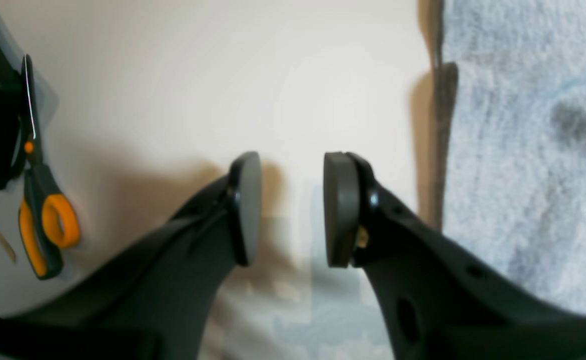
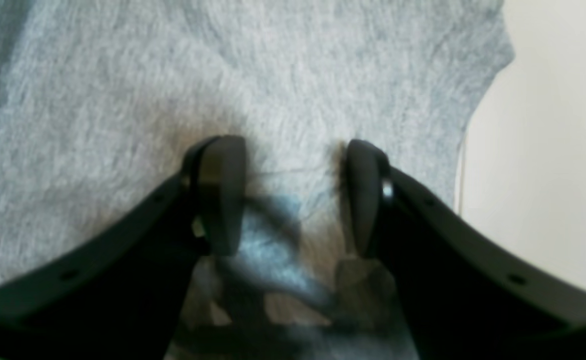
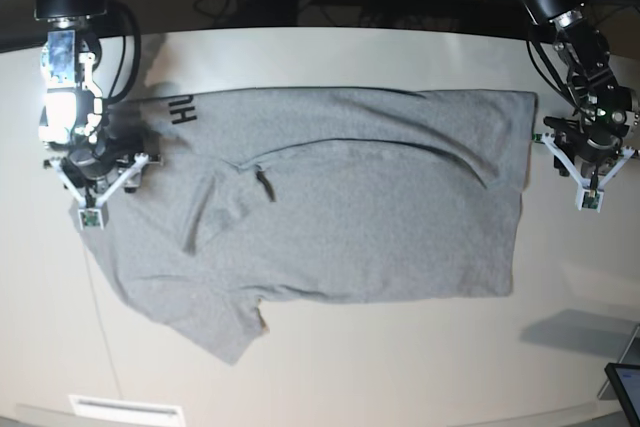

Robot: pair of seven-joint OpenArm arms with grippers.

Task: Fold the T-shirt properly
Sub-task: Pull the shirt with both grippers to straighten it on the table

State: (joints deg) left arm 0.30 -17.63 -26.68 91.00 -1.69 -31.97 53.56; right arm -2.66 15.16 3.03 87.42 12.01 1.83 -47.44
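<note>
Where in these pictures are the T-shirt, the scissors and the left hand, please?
T-shirt (image 3: 380,207): base view, middle of the body panel.
Scissors (image 1: 42,220): left wrist view, orange handle.
Left hand (image 1: 293,210): left wrist view, gap between its open fingertips.

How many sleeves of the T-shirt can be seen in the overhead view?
2. One sleeve sticks out at the T-shirt's lower left toward the near table edge. The other sleeve lies bunched at the upper left beside the right pincer, lettering showing.
</note>
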